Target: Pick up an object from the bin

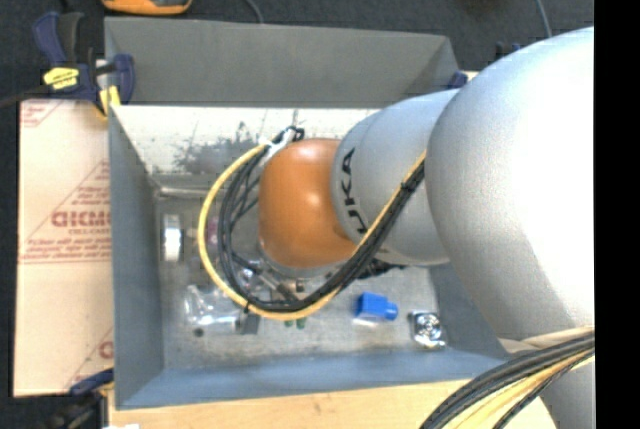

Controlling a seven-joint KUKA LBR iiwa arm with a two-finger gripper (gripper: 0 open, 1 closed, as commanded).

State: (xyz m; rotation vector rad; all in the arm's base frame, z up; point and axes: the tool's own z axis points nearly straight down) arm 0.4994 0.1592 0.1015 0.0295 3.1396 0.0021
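Observation:
My gripper (268, 291) is low in the bin, near the front wall, mostly hidden under the arm's orange cover and cables. Just left of it lies a clear plastic thing with a dark end (207, 308), close to or touching the gripper. Small green bits (291, 322) show on the floor right below the gripper. A small blue block (374, 308) lies to its right.
A small white and silver roll (172, 240) lies by the left wall. A shiny crumpled metal piece (428, 328) sits in the front right corner. The arm covers the bin's middle and right side.

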